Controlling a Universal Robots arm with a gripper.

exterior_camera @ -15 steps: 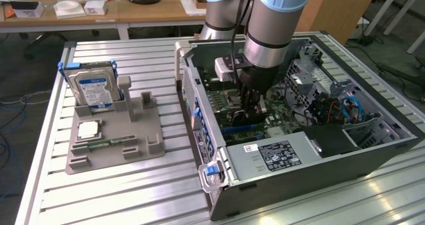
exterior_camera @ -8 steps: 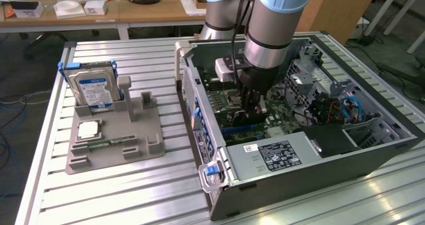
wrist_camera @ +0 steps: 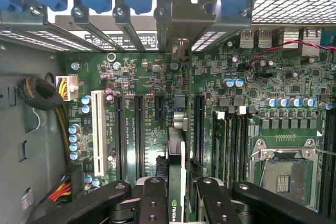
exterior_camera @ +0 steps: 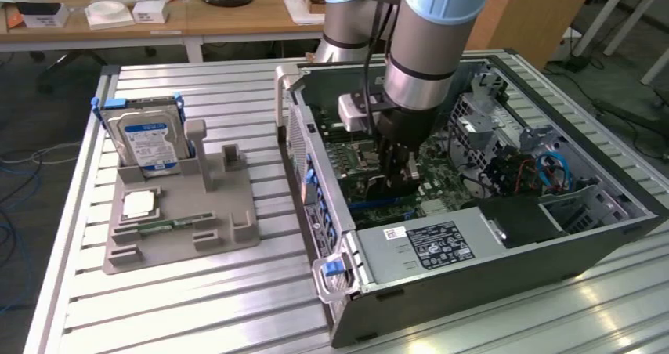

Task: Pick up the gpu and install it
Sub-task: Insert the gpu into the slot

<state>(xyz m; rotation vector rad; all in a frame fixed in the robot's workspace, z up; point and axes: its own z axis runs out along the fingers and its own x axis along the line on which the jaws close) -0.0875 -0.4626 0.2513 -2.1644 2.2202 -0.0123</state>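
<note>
We see the gripper (wrist_camera: 181, 195) pinched on the gpu (wrist_camera: 176, 161), holding it edge-on over the expansion slots of the motherboard (wrist_camera: 136, 72); whether the card touches a slot we cannot tell. We judge the card light and stiff but fragile. Its flat faces near the edge farthest from the motherboard, where the fingers (wrist_camera: 155, 198) press, seem the safest hold.
</note>
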